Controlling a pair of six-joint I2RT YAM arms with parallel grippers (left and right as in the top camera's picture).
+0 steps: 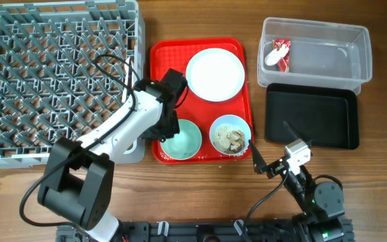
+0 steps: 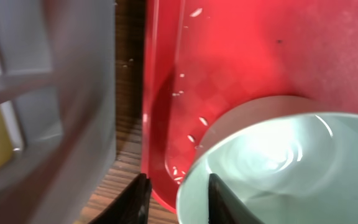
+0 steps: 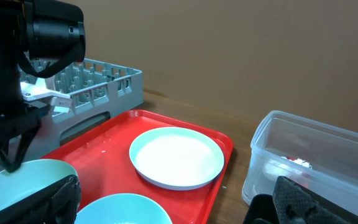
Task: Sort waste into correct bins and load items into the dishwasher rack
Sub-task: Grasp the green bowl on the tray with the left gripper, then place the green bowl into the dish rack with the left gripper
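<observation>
The grey dishwasher rack (image 1: 52,74) stands at the left. A red serving tray (image 1: 163,54) holds a pale blue plate (image 1: 215,74), an empty blue-green bowl (image 1: 183,141) and a second bowl (image 1: 220,128) with beige food scraps (image 1: 232,138). My left gripper (image 2: 179,199) is open and straddles the empty bowl's (image 2: 278,168) left rim, one finger inside and one outside. My right gripper (image 1: 261,161) is open and empty, well above the table right of the tray. The red-and-white wrapper (image 1: 281,55) lies in the clear tub (image 1: 355,47). The cup and fork are out of view.
The black tray (image 1: 311,115) sits in front of the clear tub. White rice crumbs (image 2: 194,121) lie scattered on the red tray's floor. The right wrist view shows the plate (image 3: 176,155), the tub (image 3: 316,149) and the rack (image 3: 98,81). The rack's wall (image 2: 73,93) is close to my left gripper.
</observation>
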